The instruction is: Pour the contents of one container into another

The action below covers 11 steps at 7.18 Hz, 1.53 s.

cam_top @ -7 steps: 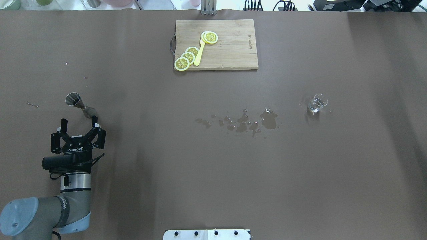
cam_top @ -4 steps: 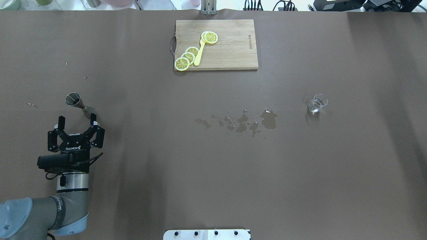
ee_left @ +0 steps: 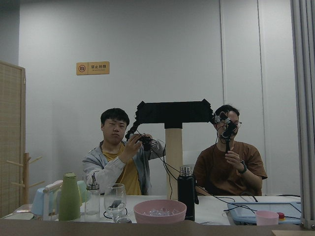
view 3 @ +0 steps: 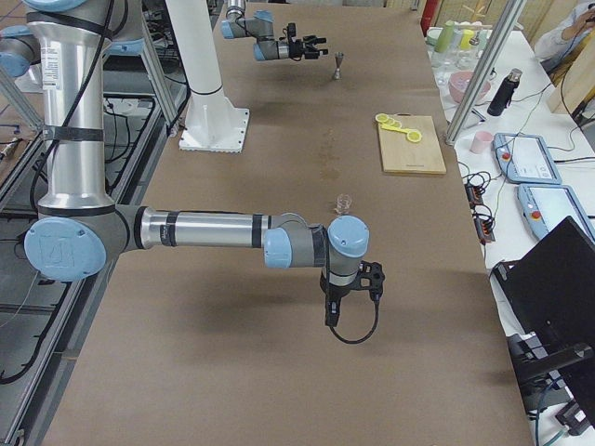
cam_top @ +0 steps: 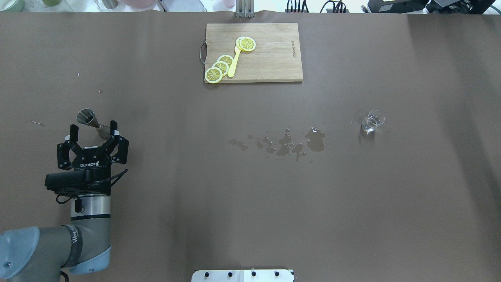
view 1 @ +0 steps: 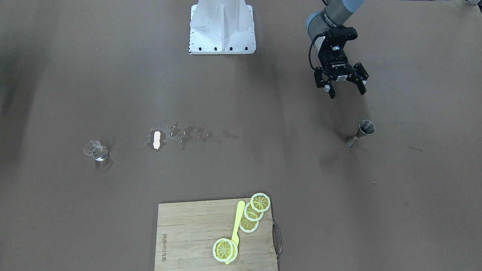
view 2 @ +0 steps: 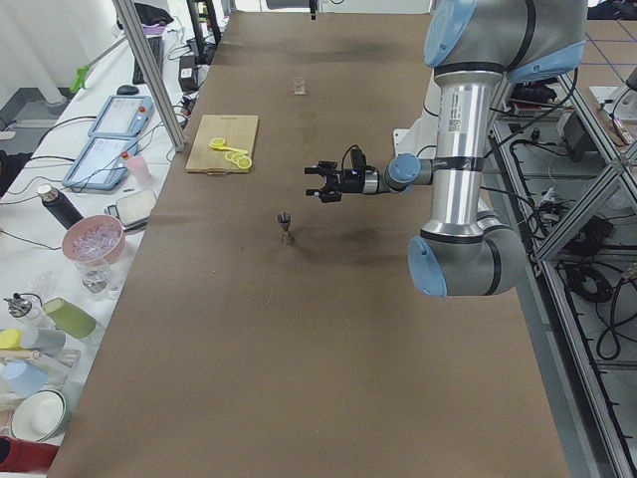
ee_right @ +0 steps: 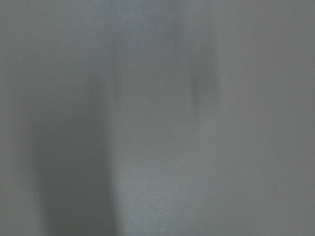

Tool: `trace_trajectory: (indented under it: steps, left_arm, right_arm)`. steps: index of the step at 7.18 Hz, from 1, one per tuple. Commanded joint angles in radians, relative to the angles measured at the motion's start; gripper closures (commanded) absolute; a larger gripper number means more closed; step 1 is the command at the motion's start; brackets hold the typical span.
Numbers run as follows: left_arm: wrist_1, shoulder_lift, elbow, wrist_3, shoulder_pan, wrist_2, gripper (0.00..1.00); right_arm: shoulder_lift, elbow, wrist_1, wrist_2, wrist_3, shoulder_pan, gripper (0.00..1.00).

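Observation:
The steel jigger (cam_top: 92,122) stands upright at the table's left side, also seen in the front view (view 1: 361,132) and the left side view (view 2: 285,227). My left gripper (cam_top: 93,128) is open and held level. In the overhead view its fingertips flank the jigger. The left side view shows the left gripper (view 2: 320,183) above the jigger and nearer the robot, not touching it. The clear glass cup (cam_top: 372,121) stands alone at the right with a little liquid in it. My right gripper (view 3: 331,308) shows mainly in the right side view, hanging open over bare table.
A wooden cutting board (cam_top: 274,58) with lemon slices (cam_top: 219,67) and a yellow utensil lies at the far middle. Spilled liquid (cam_top: 289,144) spreads across the table's centre. The white robot base (view 1: 222,28) is at the near edge. Two people sit beyond the table's far side.
My left gripper has moved mainly up, and it is still open. The cup and the jigger have not moved.

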<state>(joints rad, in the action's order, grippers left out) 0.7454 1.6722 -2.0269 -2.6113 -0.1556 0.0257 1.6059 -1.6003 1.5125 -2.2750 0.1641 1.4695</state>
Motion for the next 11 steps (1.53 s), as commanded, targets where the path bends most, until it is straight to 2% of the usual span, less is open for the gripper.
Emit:
trace_trajectory:
  steps: [1, 3, 4, 5, 7, 10, 11]
  left_arm:
    - [-0.024, 0.072, -0.007, 0.106, -0.015, 0.010, 0.01]
    - [0.018, 0.072, -0.006, 0.111, -0.028, 0.007, 0.01]
    - [0.085, 0.072, -0.001, 0.118, -0.030, 0.005, 0.01]
    - [0.139, 0.070, -0.001, 0.185, -0.033, 0.008, 0.01]
    - [0.332, 0.070, 0.002, 0.377, -0.045, 0.048, 0.01]
    - [0.432, 0.072, 0.002, 0.502, -0.062, 0.083, 0.01]
    - [0.509, 0.072, 0.005, 0.584, -0.067, 0.101, 0.01]
  right_arm:
    - [0.000, 0.002, 0.000, 0.000, 0.000, -0.002, 0.00]
    - [-0.001, 0.013, 0.000, 0.002, 0.000, 0.000, 0.00]
    - [-0.004, 0.023, -0.002, 0.002, 0.000, 0.000, 0.00]
    - [-0.004, 0.023, -0.002, 0.002, -0.001, 0.000, 0.00]
    - [-0.004, 0.023, -0.002, 0.002, -0.001, 0.000, 0.00]
    - [-0.006, 0.022, -0.002, 0.000, 0.000, 0.000, 0.00]
    - [-0.006, 0.022, -0.002, 0.000, 0.000, 0.000, 0.00]
